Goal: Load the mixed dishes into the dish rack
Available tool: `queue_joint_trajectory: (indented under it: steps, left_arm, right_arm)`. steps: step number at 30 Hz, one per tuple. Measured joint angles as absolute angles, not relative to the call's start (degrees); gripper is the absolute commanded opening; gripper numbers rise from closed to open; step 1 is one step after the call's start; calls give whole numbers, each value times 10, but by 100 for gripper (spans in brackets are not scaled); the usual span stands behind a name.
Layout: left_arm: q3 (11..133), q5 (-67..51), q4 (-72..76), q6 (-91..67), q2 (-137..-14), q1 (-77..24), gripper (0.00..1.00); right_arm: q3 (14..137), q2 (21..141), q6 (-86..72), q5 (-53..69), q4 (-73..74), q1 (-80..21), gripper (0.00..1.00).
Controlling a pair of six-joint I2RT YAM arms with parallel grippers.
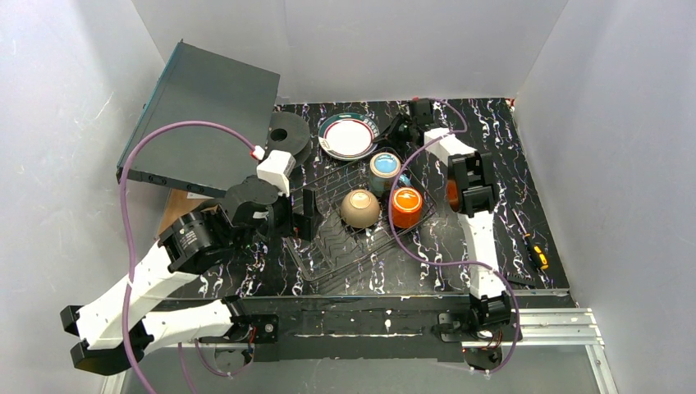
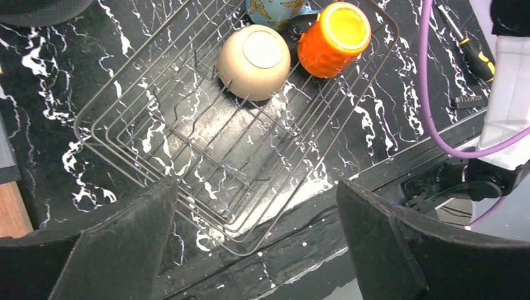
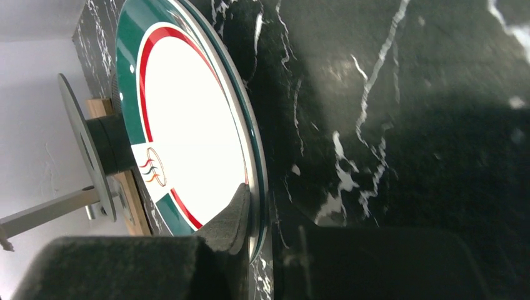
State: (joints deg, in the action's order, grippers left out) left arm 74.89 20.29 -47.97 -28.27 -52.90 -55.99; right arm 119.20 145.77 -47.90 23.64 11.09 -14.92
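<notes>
Holds the left claw (image 2: pixel 256 250) above the near left end of the rack (image 2: pixel 156 125), fingers spread wide with nothing between them. Grips with the right claw (image 3: pixel 262 219) at the far side of the table (image 1: pixel 509 164) — pressed onto the right rim of the plate (image 3: pixel 187 125), one finger on the white face, the other beneath the edge. Not yet in the rack, though: on the table just beyond its far side, beside the disc (image 1: pixel 289 135). Already inside, at the far right end: bowl (image 2: pixel 254 60) mouth down, cup (image 2: pixel 333 39) just right of it, mug (image 1: pixel 384 170) behind both (only partly seen from the left wrist). Farther left, the box (image 1: pixel 201 115), tilted against the wall. Off near the right edge, well apart from the rack, the screwdriver (image 1: pixel 533 248).
</notes>
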Motion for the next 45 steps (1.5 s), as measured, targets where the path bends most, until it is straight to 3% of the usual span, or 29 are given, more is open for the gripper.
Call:
queue_joint_trajectory:
  steps: [7, 16, 23, 25, 29, 37, 40, 45]
  left_arm:
    - [748, 184, -480, -319, -540, -560, 98]
    - [741, 140, -468, -335, -557, -560, 98]
    - [764, 110, -467, -316, -593, -560, 98]
    - [764, 103, -467, -315, -591, -560, 98]
    - [761, 97, -465, -317, -573, -560, 98]
    - [732, 86, -457, -333, -540, -560, 98]
    - [732, 82, -456, -335, -542, -560, 98]
    - [732, 77, -456, -335, -547, -560, 98]
  right_arm:
    - [984, 1334, -502, 234, 48, -110, 1]
    - [649, 1068, -483, 152, 30, 42, 1]
    - [511, 919, -455, 71, 41, 53, 1]
    - [474, 886, -459, 62, 42, 48, 8]
    - [419, 831, -470, 34, 59, 45, 30]
    - [381, 789, -435, -21, 125, 87, 59]
    - [380, 759, -420, -22, 136, 98, 62]
    - [383, 738, -406, 11, 111, 100, 57]
